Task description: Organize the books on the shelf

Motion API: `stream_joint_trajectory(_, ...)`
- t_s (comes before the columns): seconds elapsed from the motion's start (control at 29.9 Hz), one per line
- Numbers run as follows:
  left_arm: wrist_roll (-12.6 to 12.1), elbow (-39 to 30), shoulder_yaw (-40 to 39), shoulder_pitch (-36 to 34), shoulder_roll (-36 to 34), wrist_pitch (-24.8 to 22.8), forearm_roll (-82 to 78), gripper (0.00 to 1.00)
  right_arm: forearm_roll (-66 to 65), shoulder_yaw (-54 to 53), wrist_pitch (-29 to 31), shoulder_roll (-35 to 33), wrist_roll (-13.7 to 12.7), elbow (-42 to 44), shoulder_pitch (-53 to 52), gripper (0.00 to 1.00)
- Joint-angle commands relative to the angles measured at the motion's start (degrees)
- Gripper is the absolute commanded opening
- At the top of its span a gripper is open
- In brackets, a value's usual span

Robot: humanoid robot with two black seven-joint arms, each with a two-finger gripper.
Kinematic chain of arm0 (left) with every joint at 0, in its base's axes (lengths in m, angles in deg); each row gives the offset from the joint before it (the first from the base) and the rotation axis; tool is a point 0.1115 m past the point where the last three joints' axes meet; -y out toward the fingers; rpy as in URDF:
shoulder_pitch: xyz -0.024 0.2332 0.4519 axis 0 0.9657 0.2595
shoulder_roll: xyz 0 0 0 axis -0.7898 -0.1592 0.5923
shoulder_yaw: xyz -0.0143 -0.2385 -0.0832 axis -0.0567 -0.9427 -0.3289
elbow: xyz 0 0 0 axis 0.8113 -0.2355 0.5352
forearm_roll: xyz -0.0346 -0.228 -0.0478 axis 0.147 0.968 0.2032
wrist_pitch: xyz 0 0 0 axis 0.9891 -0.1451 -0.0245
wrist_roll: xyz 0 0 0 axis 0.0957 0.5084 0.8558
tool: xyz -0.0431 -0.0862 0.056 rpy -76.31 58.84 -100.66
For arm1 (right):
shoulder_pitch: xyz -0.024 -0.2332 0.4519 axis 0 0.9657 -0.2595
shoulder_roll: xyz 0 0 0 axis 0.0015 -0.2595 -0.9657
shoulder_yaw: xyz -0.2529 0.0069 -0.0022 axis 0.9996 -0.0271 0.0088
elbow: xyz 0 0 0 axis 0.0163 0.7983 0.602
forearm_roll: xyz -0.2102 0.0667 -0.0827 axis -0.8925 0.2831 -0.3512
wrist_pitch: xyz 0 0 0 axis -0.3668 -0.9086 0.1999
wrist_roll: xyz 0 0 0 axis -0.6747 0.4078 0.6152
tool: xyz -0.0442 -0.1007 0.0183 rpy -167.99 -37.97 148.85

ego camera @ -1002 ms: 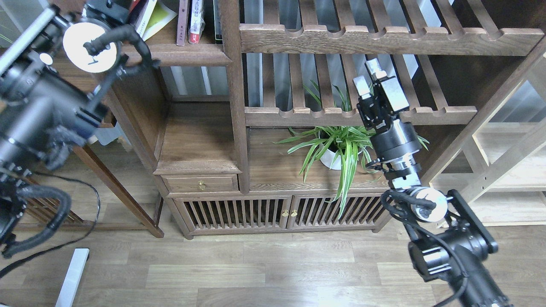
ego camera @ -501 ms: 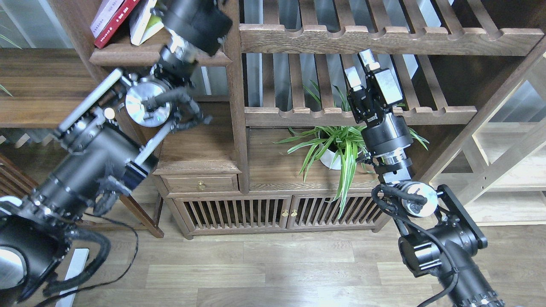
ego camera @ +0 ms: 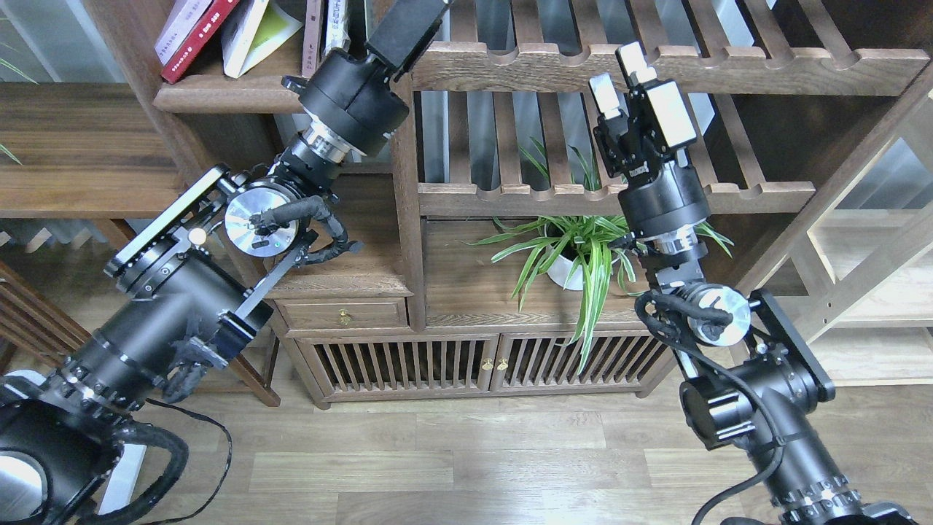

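While the books (ego camera: 219, 33) lean loosely on the shelf (ego camera: 219, 95) at upper left, I judge them stiff, weighty, best pinched at the spine; my right hand (ego camera: 619, 76) is spread and empty, my left hand's (ego camera: 412, 18) tips are cropped, state unknowable.

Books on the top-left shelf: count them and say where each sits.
5 visible. Leaning at the left: a pale-lavender book, a red book and a yellow-green book. Upright beside them: a brown-spined book and a white-spined book. The left arm may hide more.
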Motion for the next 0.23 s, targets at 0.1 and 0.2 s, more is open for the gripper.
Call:
stream_joint_trajectory(0.1, -1.71, 0.02, 0.27, 0.36, 0.0, 0.0, -0.02, 0.98, -0.09, -0.06, 0.0, 0.0, 0.0, -0.81, -1.04, 0.79)
stream_joint_trajectory(0.2, -1.8, 0.02, 1.23, 0.36, 0.0, 0.0, -0.02, 0.98, -0.09, -0.06, 0.0, -0.09, 0.0, -1.16, -1.04, 0.78)
